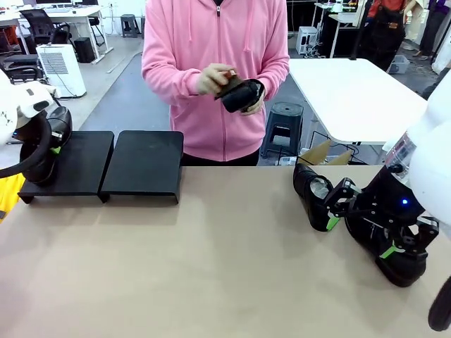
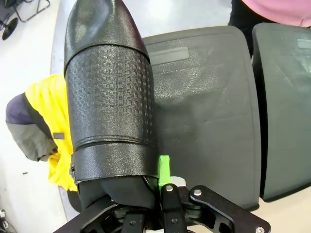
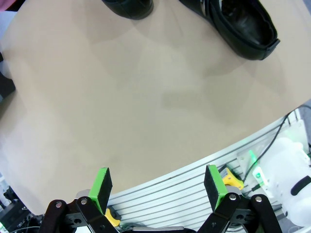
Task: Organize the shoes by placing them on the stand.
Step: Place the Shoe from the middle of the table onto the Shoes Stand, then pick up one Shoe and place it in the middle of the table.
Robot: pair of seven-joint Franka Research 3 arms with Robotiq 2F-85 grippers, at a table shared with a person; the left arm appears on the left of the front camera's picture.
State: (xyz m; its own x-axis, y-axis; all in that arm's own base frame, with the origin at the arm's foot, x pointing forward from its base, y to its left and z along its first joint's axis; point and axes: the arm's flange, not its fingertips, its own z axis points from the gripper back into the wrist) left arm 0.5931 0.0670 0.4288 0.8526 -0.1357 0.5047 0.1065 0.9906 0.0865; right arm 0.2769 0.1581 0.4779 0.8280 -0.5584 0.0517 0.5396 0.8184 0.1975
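**Left gripper clamps a shoe at the stand; right gripper stands spread beside two more**

From the front, we see the left gripper [image 1: 51, 149] pinching a glossy black shoe [image 1: 42, 151] at the outer end of the stand [image 1: 144, 165]. The stand is a low matte-black platform of two adjoining panels at the far left of the table [image 1: 211, 267]. We cannot tell whether the sole rests on the panel.

Across the table, a person in a pink hoodie [image 1: 211, 42] holds another black shoe [image 1: 243, 95] in both hands, with a small reddish-brown object [image 1: 230, 74] against it.

On the right, the right gripper [image 1: 360, 237] is spread wide, well above the table. A third shoe [image 1: 310, 191] appears just beside one green pad, and a fourth shoe [image 1: 402, 266] lies under the gripper body.

From the left wrist, the gripped shoe [image 2: 109, 97] shows a smooth pointed toe, a vamp embossed in small squares and a stitched band behind it. The left gripper [image 2: 150, 182] grips the side of the shoe's opening around mid-shoe, with one green pad [image 2: 164, 167] against its side. The shoe lies along the left edge of the stand's pebbled panel [image 2: 204, 107], beside a yellow-and-grey garment [image 2: 43, 126].

From the right wrist, the right gripper [image 3: 158, 183] is spread with nothing between its pads, near the table's [image 3: 146, 97] edge. Well ahead lie an open-mouthed shoe [image 3: 243, 24] and a rounded black toe [image 3: 129, 6].
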